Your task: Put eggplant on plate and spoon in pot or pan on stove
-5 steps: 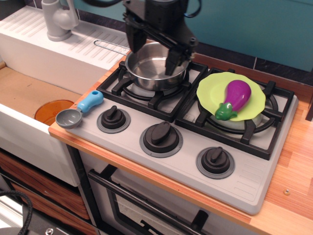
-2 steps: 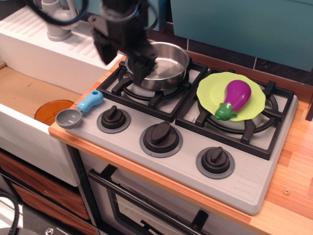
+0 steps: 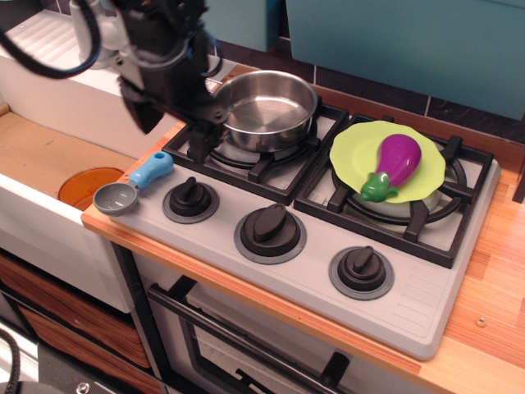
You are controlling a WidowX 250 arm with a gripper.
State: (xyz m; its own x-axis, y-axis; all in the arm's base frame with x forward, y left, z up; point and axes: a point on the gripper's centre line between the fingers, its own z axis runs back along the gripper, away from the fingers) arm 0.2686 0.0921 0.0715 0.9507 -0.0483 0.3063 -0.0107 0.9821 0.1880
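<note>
The purple eggplant (image 3: 398, 164) lies on the lime-green plate (image 3: 354, 153), which rests on the right burner of the grey stove (image 3: 410, 295). The steel pot (image 3: 264, 108) sits empty on the left burner. The spoon (image 3: 131, 185), grey bowl and light-blue handle, lies at the stove's front left corner. My black gripper (image 3: 168, 115) hangs open and empty above the stove's left edge, up and right of the spoon, left of the pot.
An orange disc (image 3: 89, 187) lies in the sink basin at left. A white faucet (image 3: 92, 33) stands on the white drainboard behind. Three black knobs (image 3: 269, 226) line the stove front. Wooden counter (image 3: 500, 271) runs at right.
My gripper has moved left from over the pot to above the stove's left edge, nearer the spoon. Eggplant, plate, pot and spoon have not moved.
</note>
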